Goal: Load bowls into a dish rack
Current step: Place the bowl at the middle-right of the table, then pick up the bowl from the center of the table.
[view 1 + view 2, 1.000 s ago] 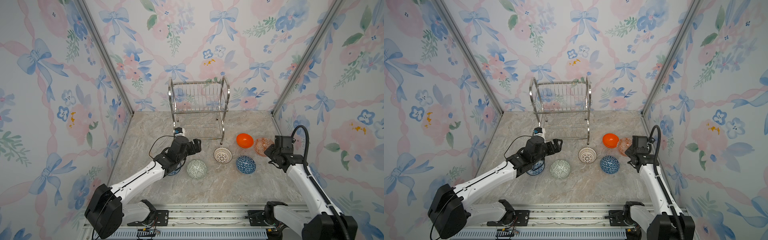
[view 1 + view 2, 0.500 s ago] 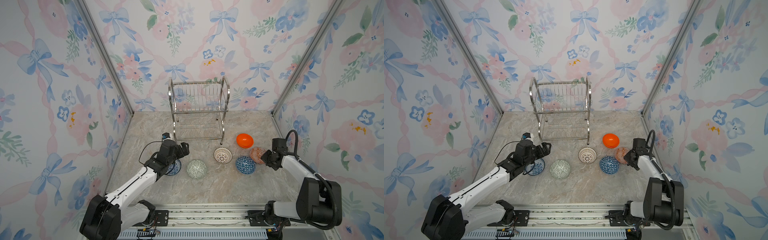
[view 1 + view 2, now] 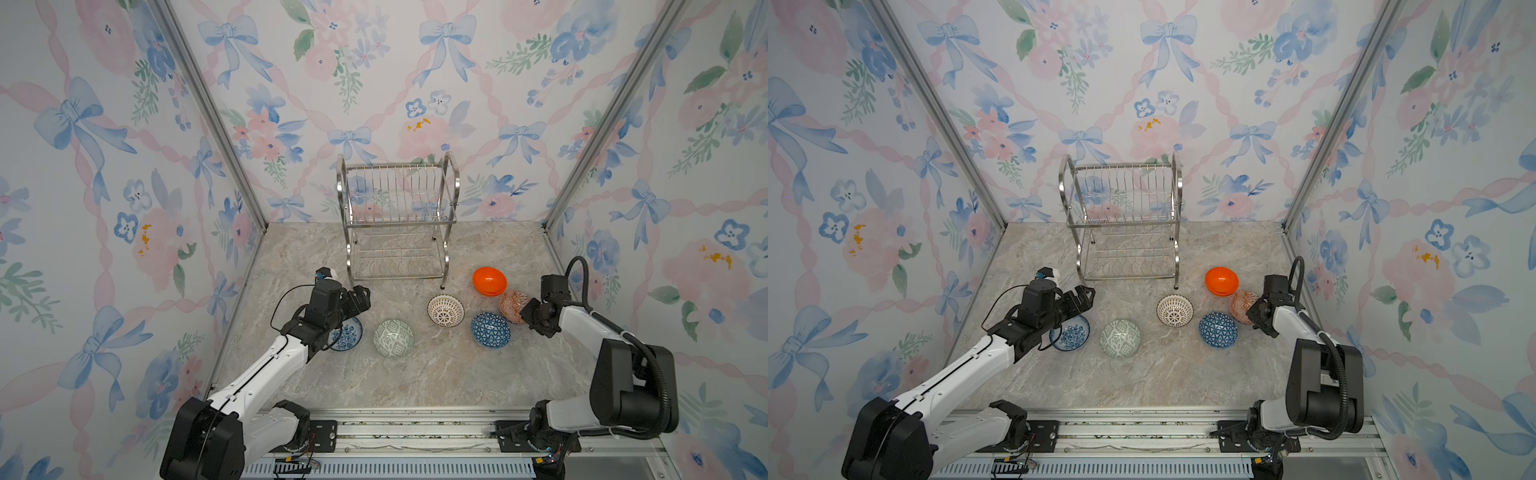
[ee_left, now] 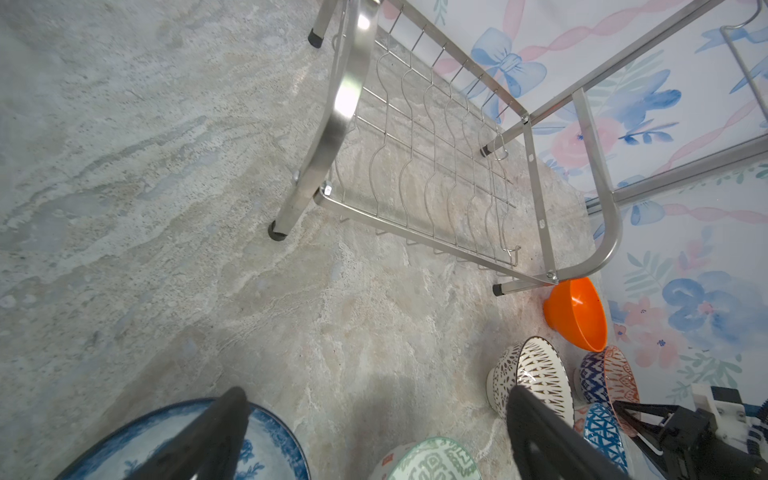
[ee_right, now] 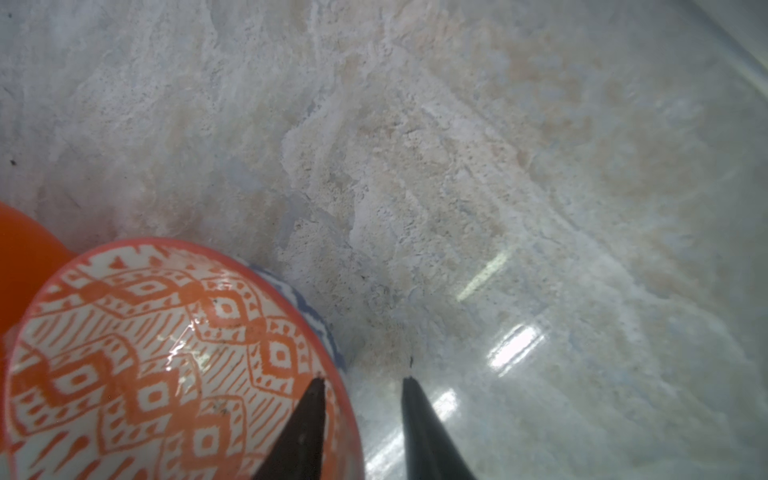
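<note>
The dish rack (image 3: 399, 224) stands empty at the back of the table. Six bowls sit in front of it: plain orange (image 3: 489, 281), red-orange patterned (image 3: 512, 305), blue with triangles (image 3: 490, 329), white lattice (image 3: 445, 310), green-grey (image 3: 393, 337) and blue floral (image 3: 348, 334). My left gripper (image 3: 359, 301) hovers wide open over the far edge of the blue floral bowl (image 4: 183, 444), holding nothing. My right gripper (image 5: 360, 379) is open astride the rim of the red-orange bowl (image 5: 145, 345), one finger inside it and one outside, with a gap left to the outer finger.
The rack's front legs (image 4: 277, 232) stand close ahead of the left gripper. The orange bowl touches the red-orange one, which leans against the blue triangle bowl. The side wall (image 3: 623, 257) is close behind the right arm.
The right arm folded down to the red-orange bowl and its jaws opened from shut. The left gripper drew back from the rack towards the blue floral bowl, staying open.
</note>
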